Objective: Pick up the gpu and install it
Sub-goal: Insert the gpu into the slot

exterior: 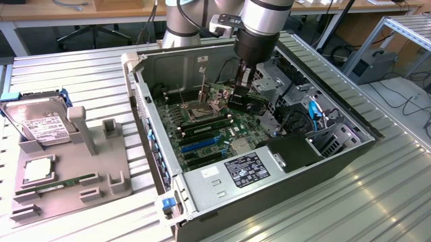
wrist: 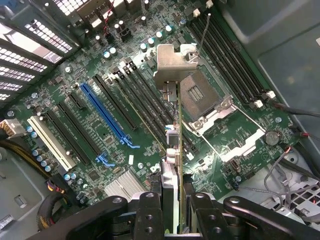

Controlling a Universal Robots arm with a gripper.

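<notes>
Inside the open computer case (exterior: pixel 202 191), above the motherboard (wrist: pixel 150 130), we see the gripper (wrist: pixel 172 207) closed on the gpu (wrist: pixel 176 130), which hangs edge-on below it, long axis at an angle to the slots, silver bracket (wrist: pixel 167 62) farthest from the fingers (wrist: pixel 150 210).

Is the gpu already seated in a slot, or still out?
Still out: the end effector holds the gpu edge-on above the motherboard, clear of the slots.
</notes>
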